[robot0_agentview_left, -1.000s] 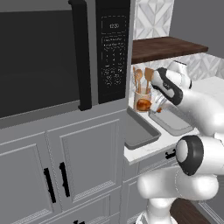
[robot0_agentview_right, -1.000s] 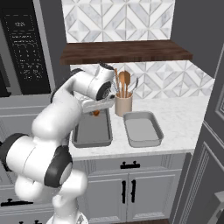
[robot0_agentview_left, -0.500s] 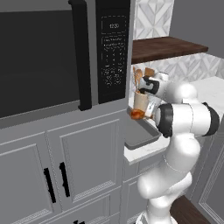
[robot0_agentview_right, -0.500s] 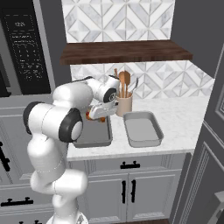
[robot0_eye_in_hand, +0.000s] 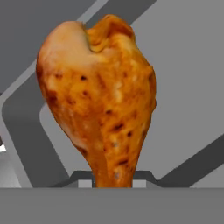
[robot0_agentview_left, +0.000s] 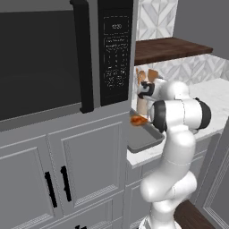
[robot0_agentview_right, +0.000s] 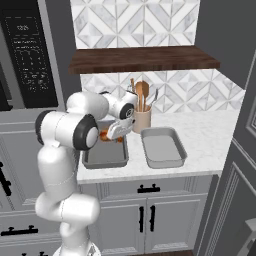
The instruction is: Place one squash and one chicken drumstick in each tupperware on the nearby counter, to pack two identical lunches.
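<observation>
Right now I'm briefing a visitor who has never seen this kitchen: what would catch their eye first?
First the browned chicken drumstick, pinched at its thin end by the gripper and hanging over the left grey tupperware on the white counter. Next the big white arm bending across it. A second tupperware sits just to the right, beside a holder of wooden utensils.

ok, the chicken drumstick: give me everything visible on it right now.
The chicken drumstick is roasted golden-orange with dark char specks, its fat meaty end pointing away from the hand and its narrow bone end pinched in the shut gripper. It hangs above the left grey tupperware on the counter, clear of its floor.
</observation>
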Available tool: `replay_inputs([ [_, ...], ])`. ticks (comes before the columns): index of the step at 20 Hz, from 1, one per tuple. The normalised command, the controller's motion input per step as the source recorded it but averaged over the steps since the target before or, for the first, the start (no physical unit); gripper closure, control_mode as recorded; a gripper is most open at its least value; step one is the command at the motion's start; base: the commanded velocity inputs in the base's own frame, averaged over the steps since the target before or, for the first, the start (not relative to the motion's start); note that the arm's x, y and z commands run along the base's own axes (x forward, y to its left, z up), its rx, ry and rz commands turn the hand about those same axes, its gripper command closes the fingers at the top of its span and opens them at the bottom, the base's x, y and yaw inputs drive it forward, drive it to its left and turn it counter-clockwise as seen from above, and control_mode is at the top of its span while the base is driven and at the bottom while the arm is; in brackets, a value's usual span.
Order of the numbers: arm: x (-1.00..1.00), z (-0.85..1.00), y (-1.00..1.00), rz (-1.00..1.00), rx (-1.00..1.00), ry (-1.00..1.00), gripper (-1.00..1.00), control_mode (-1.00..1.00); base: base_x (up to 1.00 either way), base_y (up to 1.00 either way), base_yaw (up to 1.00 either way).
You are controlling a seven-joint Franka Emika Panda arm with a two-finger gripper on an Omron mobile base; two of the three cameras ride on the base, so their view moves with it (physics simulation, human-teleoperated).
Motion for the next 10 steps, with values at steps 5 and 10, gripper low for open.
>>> replay_inputs([
  [5, 0.49, -0.07, 0.62, 0.01, 0.0, 0.0, 1.0, -1.0, 0.0, 0.0, 0.0],
  [10, 0.15, -0.07, 0.19, -0.04, 0.0, -0.01, 1.0, -1.0, 0.0, 0.0, 0.0],
])
